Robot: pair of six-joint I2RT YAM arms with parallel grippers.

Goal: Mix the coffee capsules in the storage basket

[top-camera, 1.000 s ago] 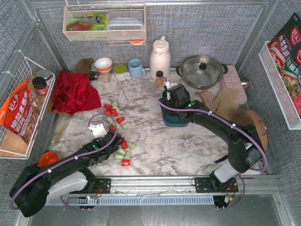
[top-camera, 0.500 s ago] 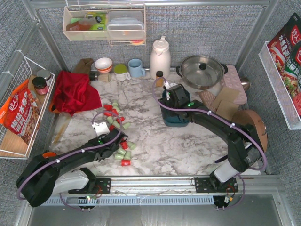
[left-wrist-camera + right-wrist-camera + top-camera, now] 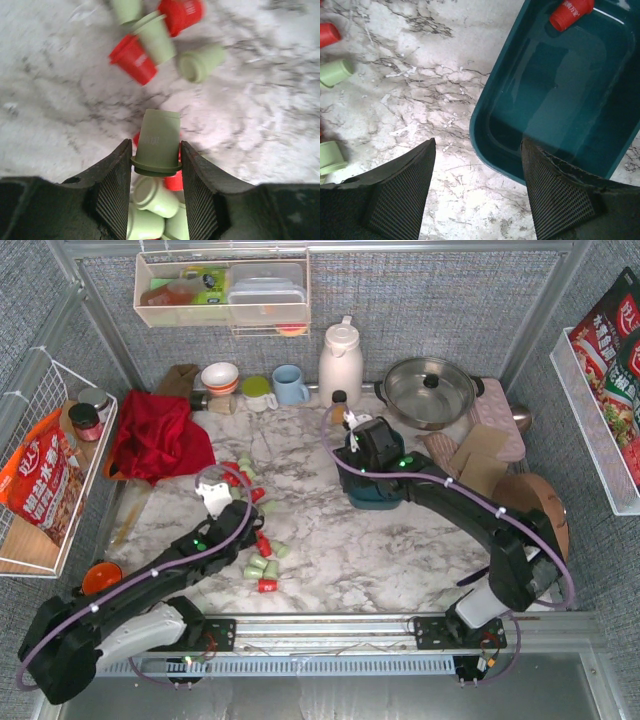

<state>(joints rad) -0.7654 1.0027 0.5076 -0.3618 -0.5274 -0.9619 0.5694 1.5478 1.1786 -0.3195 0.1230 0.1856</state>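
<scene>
Two arms work over your marble table. The left arm reaches from the near left corner toward mid-table. The right arm bends in from the near right.

One basket: dark teal, solid walls, rounded corners. You will find it just right of the table's centre, under the right arm's wrist. One red capsule lies on its side inside, at the end far from the wrist camera. Part of the basket runs out of that view.

One right claw: jaws wide, nothing between them. It hangs over the basket's rim, with one finger above the marble and the other above the basket.

One left claw: jaws narrow, clamped on one green capsule. A ribbed pad presses each side, and the capsule's wide rim faces the wrist camera.

Several loose coffee capsules: red and mint green together, lying on the marble left of centre. One group sits beside the left claw and another lies farther back, near the red cloth. All of these are well apart from the basket.
</scene>
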